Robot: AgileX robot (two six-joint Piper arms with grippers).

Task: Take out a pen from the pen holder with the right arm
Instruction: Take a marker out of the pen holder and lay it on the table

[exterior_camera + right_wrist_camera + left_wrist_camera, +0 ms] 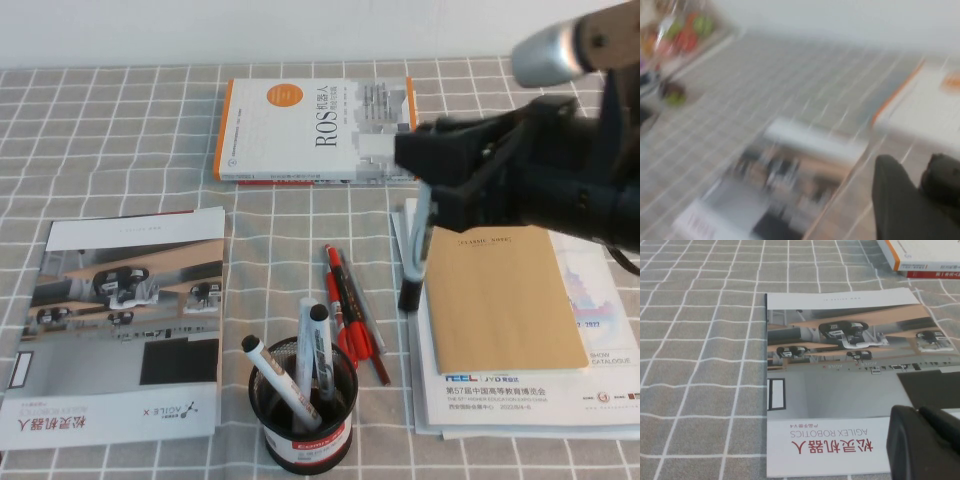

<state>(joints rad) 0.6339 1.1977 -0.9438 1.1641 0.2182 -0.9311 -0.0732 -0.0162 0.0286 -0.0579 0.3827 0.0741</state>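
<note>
A black mesh pen holder (303,425) stands at the table's front middle with several markers upright in it. My right gripper (425,185) is up at the right, above the left edge of a brown notebook, and it is shut on a silver pen (418,245). The pen hangs down from the fingers, its black cap well above the table. In the right wrist view the right gripper (920,172) shows only as dark blurred fingers. The left gripper (917,411) hovers over a brochure with its jaws together and nothing between them; it is outside the high view.
Two red pens and a thin dark one (347,305) lie on the cloth behind the holder. A brown notebook (505,300) rests on a paper stack at right. An orange-edged ROS book (315,130) lies at the back, and an AgileX brochure (125,320) at left.
</note>
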